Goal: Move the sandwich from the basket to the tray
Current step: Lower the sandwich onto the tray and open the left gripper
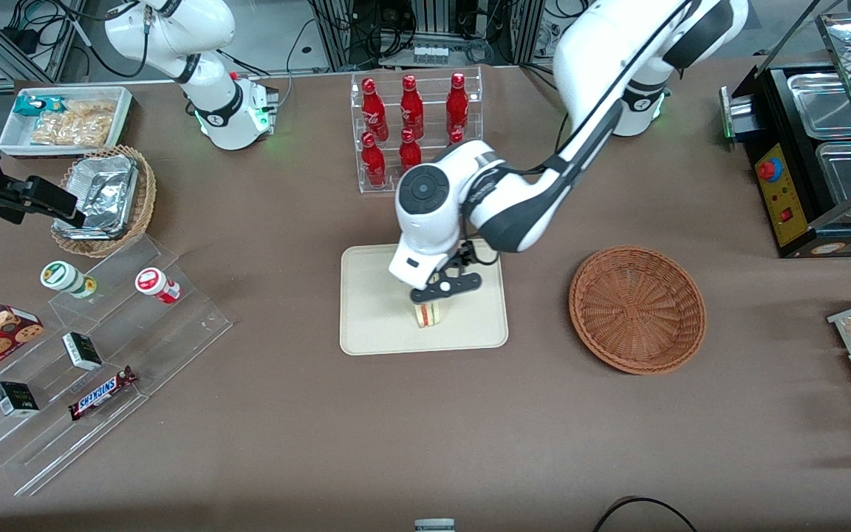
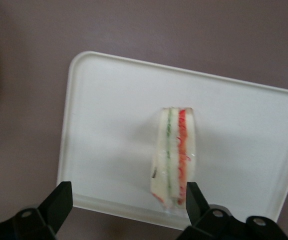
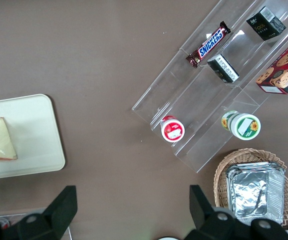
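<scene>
Toward the parked arm's end of the brown surface (image 1: pixel 292 443) stands a clear stepped display (image 1: pixel 93 362) carrying a Snickers bar (image 1: pixel 103 392), small dark boxes and two capped jars; a light wicker basket with foil (image 1: pixel 106 199) sits farther from the front camera than the display. A broad strip of bare surface separates the display from the tray (image 1: pixel 374 325).

The tray lies flat near the middle of the surface, all four rounded edges unobstructed. The sandwich (image 1: pixel 429 314) stands on its edge on the tray, cut side up, red and green layers showing in the wrist view (image 2: pixel 176 160). It sits at about the middle of the tray, with bare tray around it. The hand (image 1: pixel 436 295) is directly above the sandwich, its fingers (image 2: pixel 59 202) spread wide open: both fingertips are well above the sandwich.

Farther from the camera than the tray stands a rack of red bottles (image 1: pixel 414 122). Toward the working arm's end, the basket (image 1: pixel 637 308) rests with nothing in it, separated from the tray's edge by bare surface.
</scene>
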`<state>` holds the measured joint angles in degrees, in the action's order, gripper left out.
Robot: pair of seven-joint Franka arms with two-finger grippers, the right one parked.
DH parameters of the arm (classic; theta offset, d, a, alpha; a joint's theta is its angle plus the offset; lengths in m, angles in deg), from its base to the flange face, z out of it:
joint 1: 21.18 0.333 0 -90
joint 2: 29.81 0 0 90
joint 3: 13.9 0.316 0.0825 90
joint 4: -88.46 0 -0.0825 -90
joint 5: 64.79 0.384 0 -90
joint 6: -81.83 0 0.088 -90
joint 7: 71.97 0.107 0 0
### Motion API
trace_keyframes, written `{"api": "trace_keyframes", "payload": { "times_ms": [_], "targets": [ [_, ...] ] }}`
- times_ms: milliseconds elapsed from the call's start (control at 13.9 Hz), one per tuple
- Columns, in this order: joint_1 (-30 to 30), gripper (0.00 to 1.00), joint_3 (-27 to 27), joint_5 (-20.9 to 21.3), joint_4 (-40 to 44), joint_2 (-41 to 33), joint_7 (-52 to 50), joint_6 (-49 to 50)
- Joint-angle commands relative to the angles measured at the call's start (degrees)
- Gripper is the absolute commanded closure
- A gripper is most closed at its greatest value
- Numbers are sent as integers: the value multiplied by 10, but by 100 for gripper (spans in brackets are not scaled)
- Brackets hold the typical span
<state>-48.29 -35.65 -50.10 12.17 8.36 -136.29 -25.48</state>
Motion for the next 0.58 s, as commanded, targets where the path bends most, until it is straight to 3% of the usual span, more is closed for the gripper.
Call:
{"api": "trace_keyframes", "payload": {
  "times_ms": [0, 144, 505],
  "targets": [
    [43, 0, 0, -10, -20, -36, 21, 35],
    [59, 0, 1, -7, -30, -49, 45, 73],
    [165, 0, -2, -21, -129, -145, 154, 78]
  ]
}}
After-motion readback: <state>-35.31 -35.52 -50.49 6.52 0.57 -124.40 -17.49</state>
